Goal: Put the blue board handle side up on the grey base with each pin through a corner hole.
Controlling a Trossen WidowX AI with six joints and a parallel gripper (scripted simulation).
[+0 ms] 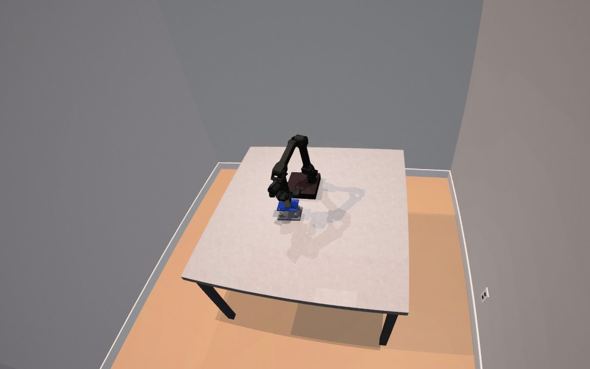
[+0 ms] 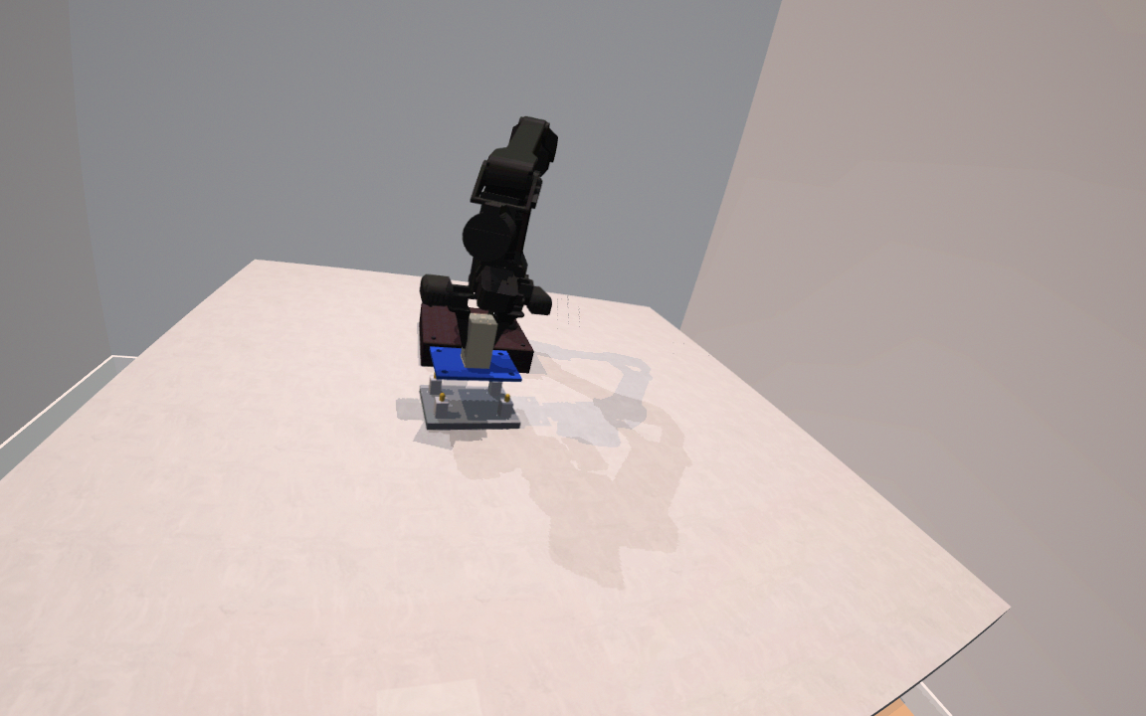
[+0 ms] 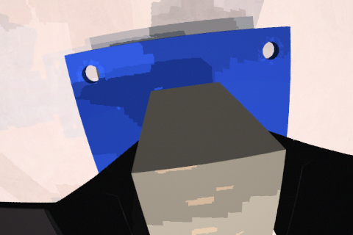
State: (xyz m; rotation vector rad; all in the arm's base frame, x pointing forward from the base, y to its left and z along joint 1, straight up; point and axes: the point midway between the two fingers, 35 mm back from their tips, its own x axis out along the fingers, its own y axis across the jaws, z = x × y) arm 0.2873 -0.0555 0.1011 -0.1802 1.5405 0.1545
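On the worktop (image 1: pixel 361 257) (image 2: pixel 292 552) (image 3: pixel 323 92) stands the grey base (image 1: pixel 289 218) (image 2: pixel 474 426) (image 3: pixel 198 29). Above it, apart from the two visible gold pins, hangs the blue board (image 1: pixel 281 207) (image 2: pixel 502 366) (image 3: pixel 254 77). The hand (image 1: pixel 287 200) (image 2: pixel 479 327) (image 3: pixel 193 137), partly open, grips its square handle (image 1: pixel 287 203) (image 2: pixel 478 342) (image 3: pixel 206 128).

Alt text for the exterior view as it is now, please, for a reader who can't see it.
A black robot arm's gripper holds a blue board by its pale upright handle, above a grey base on a light table. Gold pins on the two nearer posts show uncovered.
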